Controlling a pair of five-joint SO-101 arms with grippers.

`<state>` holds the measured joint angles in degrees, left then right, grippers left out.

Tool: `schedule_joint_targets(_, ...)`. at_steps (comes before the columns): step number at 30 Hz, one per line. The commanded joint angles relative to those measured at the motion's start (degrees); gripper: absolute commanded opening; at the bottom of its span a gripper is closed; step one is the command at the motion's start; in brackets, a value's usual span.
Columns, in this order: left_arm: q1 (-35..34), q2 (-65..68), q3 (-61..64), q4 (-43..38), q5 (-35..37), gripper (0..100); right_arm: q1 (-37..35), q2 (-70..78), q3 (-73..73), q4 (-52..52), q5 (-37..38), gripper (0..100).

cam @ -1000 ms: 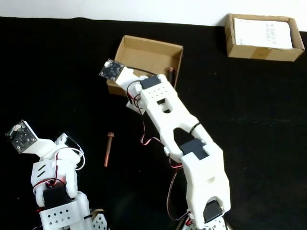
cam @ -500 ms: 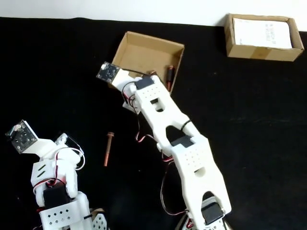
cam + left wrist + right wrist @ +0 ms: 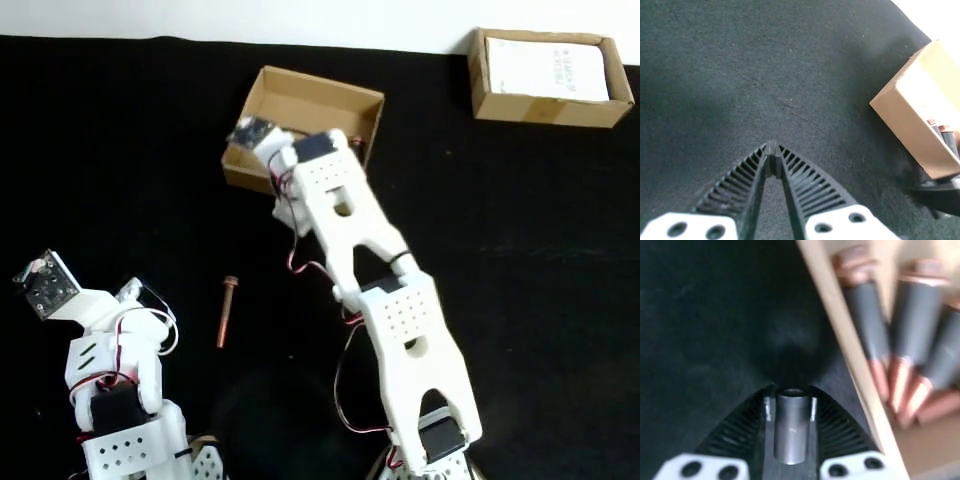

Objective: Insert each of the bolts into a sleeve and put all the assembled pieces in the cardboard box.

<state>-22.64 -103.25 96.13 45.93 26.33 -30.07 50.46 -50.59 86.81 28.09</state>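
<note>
The right gripper [image 3: 790, 395] is clamped on a grey sleeve [image 3: 791, 430] just outside the near wall of the cardboard box [image 3: 300, 108], which holds assembled pieces [image 3: 912, 325], the left gripper [image 3: 771, 150] sits closed and empty at near left, and a bolt [image 3: 227, 312] lies on the counter [image 3: 520, 300] between the arms.

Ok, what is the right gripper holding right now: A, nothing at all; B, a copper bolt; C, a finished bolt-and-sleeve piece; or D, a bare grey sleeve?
D: the right wrist view shows the right gripper clamped on a grey sleeve whose open end shows no copper, while the loose bolt lies on the table in the high view.
</note>
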Motion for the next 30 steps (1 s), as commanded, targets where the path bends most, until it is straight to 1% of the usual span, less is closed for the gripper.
schedule_joint_targets(1,0.8,-0.3,1.0,-1.1,0.0,1,1.2,-8.4,-10.5,8.0,-3.2,0.6)
schedule_joint_targets(4,1.3,0.0,1.0,-1.0,0.0,1,1.4,-11.6,-18.4,14.5,-6.0,0.6)
schedule_joint_targets(7,4.3,3.6,1.1,-1.2,-0.2,1,3.6,-16.8,-22.8,14.4,-10.5,0.6)
schedule_joint_targets(10,6.1,8.0,1.5,-2.3,-0.4,1,4.6,-24.3,-22.0,14.5,-14.3,0.6)
schedule_joint_targets(12,6.2,11.0,1.5,-4.7,-2.2,1,4.7,-30.6,-18.5,14.5,-16.2,0.6)
schedule_joint_targets(15,8.7,15.4,1.3,-5.5,-4.7,2,4.5,-41.8,-8.0,14.5,-17.7,0.6)
schedule_joint_targets(18,9.9,20.4,-1.6,-5.5,-5.4,8,4.5,-53.8,5.8,14.3,-18.5,0.6)
schedule_joint_targets(20,10.0,24.6,-5.8,-4.7,-5.4,11,4.7,-61.4,15.3,14.1,-18.5,0.6)
schedule_joint_targets(24,10.0,35.1,-18.9,3.6,-7.5,13,4.8,-74.9,31.6,12.3,-20.3,0.6)
schedule_joint_targets(30,10.9,53.7,-38.5,18.5,-11.8,13,4.9,-93.5,58.0,0.7,-25.6,0.6)
